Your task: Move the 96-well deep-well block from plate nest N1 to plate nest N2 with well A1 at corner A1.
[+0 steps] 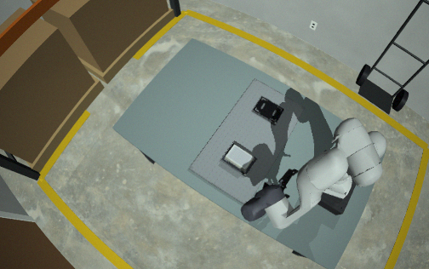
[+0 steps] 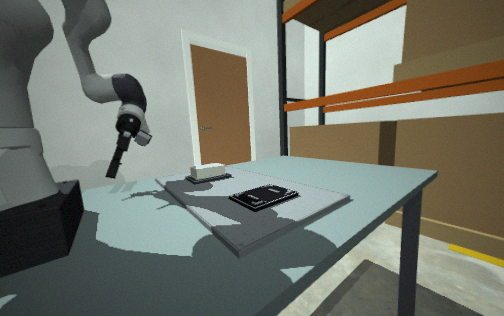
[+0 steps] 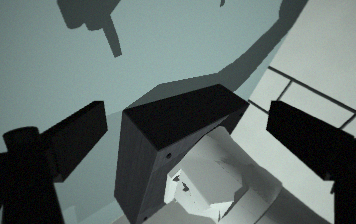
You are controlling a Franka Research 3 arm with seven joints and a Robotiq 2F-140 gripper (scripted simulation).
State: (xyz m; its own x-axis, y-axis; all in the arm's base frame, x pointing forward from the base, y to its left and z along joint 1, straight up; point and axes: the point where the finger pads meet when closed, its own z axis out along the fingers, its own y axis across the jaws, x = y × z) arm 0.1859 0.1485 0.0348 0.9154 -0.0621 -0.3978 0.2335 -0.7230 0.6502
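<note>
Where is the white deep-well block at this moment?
The white deep-well block sits in the black plate nest at the near-left part of the grey base board in the top view, apart from the open gripper.

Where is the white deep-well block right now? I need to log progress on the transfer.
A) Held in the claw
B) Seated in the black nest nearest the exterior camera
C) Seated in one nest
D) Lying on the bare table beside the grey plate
C: the white block sits in its nest on the grey plate, while the open claw hangs apart, empty.
</note>
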